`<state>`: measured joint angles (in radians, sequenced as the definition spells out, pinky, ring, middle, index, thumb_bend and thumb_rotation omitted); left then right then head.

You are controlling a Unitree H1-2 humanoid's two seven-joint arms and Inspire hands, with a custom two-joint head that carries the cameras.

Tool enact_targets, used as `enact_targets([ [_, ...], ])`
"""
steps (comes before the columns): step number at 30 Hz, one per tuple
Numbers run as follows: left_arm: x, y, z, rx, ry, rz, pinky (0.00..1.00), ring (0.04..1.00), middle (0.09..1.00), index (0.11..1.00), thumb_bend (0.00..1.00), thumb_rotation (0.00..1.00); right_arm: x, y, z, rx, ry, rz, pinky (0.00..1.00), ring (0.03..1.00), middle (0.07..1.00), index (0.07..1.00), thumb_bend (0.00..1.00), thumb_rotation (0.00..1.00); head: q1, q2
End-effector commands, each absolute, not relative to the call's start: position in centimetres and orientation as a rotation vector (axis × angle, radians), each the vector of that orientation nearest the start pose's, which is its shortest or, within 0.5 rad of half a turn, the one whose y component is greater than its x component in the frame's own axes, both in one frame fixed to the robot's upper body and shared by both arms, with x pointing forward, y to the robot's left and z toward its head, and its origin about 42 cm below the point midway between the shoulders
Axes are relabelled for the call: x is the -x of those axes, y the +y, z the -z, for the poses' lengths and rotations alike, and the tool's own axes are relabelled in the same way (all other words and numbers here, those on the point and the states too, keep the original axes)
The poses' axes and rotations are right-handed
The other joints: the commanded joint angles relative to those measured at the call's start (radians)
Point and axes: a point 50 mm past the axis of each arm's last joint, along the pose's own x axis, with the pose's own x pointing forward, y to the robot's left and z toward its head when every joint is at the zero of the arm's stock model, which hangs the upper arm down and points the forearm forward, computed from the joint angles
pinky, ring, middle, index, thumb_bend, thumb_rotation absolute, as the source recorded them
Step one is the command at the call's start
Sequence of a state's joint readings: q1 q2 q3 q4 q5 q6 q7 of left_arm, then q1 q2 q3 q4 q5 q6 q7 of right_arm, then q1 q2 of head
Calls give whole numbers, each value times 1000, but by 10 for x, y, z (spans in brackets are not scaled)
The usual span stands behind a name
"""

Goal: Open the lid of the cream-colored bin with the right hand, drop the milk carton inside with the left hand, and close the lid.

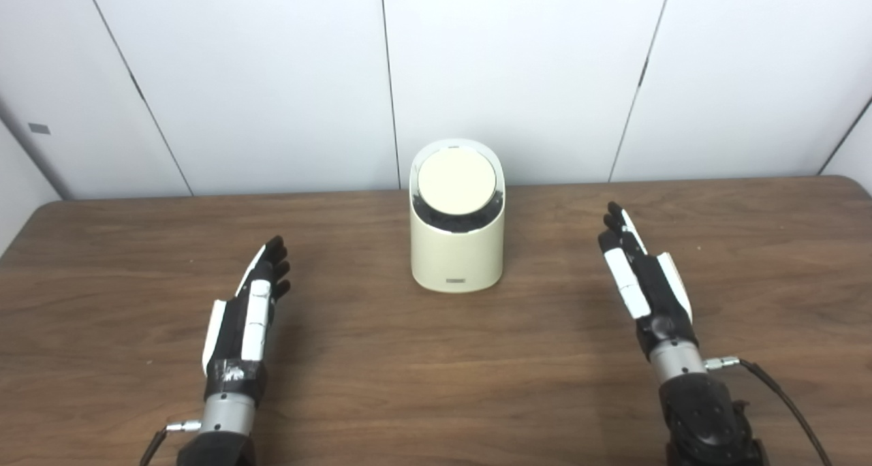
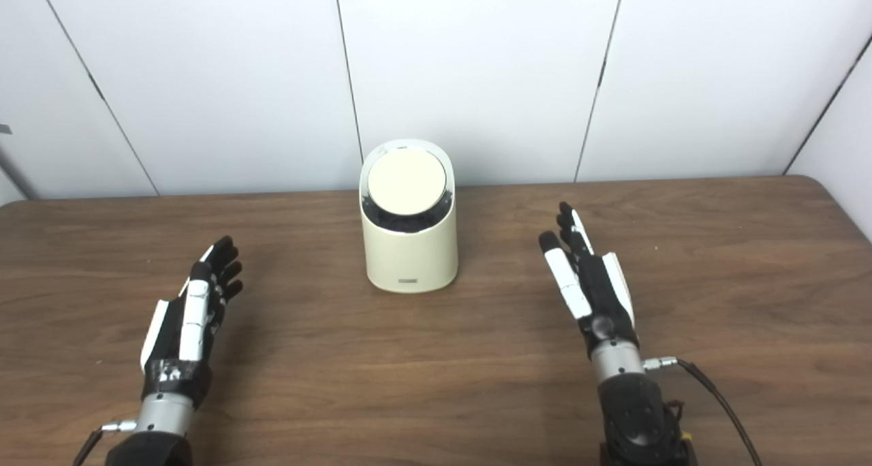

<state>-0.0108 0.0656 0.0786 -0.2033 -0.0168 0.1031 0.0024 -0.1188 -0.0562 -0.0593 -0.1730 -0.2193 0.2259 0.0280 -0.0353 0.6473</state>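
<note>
A cream-colored bin (image 1: 456,248) stands upright at the middle of the wooden table (image 1: 436,384), near its far edge. Its round lid (image 1: 456,180) lies in the slanted top opening, with a dark gap below it. My left hand (image 1: 248,302) is open and empty, held over the table to the left and in front of the bin. My right hand (image 1: 640,275) is open and empty, to the right of the bin and apart from it. No milk carton is in view in either picture.
White wall panels (image 1: 272,78) stand right behind the table's far edge. A thin cable (image 1: 776,391) runs from my right wrist toward the bottom right corner.
</note>
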Motion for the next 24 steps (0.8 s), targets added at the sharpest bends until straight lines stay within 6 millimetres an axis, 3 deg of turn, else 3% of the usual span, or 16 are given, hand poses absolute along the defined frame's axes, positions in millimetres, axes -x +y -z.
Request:
enact_targets([
  [1,-280,250,-158,-66,-199,-68,903,917,933,961,617,985,-317,-235,-181,239,-174,62,924,975,974,979,665,1000,1,2],
  [9,-257,251,-136,-58,-206,-101,865,898,918,946,542,957,-299,-239,-165,194,-168,68,962,953,961,982,635,1000,4,8],
  [17,-252,254,-132,-91,-223,-124,865,894,911,936,546,948,-290,-239,-159,150,-171,69,993,952,965,982,644,1000,2,14],
  [24,-248,257,-115,-99,-227,-158,861,873,888,911,580,909,-285,-240,-156,131,-164,72,1000,956,964,987,606,1000,-3,15],
])
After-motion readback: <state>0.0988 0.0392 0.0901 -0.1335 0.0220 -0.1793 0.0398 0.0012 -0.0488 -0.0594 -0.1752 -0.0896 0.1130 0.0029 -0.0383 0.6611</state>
